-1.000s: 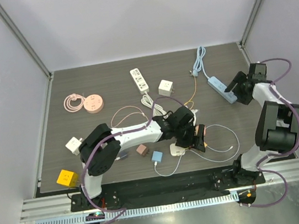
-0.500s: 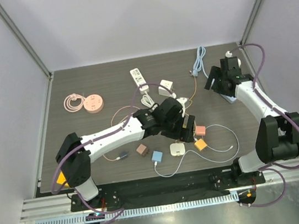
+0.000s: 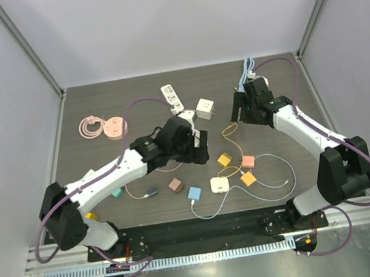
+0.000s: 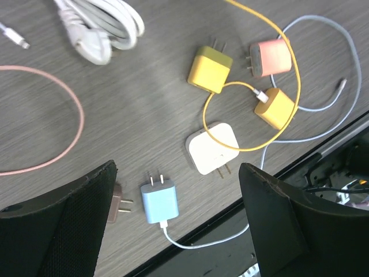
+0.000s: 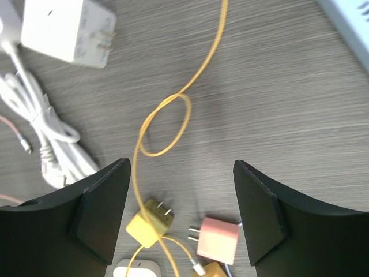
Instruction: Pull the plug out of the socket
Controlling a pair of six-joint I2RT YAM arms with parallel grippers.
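My left gripper (image 3: 198, 142) is open and empty, hovering over the table's middle. In the left wrist view (image 4: 177, 173) a blue plug (image 4: 158, 202) with a white cable lies below its jaws, beside a brown plug (image 4: 115, 205) and a white plug (image 4: 212, 146). My right gripper (image 3: 238, 107) is open and empty above a yellow cable loop (image 5: 167, 124), a yellow plug (image 5: 149, 222) and a pink plug (image 5: 219, 239). A white power strip (image 3: 173, 99) and a white cube socket (image 3: 204, 109) lie at the back. I cannot tell whether any plug sits in a socket.
A pink round socket (image 3: 115, 128) with a coiled pink cable lies at the back left. A white cord bundle (image 4: 101, 26) lies near the cube socket. An orange plug (image 3: 248, 178) lies on the near side. A blue power strip's end (image 5: 346, 20) shows under the right arm.
My left gripper has pulled back left from the cluster of small plugs, uncovering the yellow plug. My right arm has swung from the far right edge toward the table's middle.
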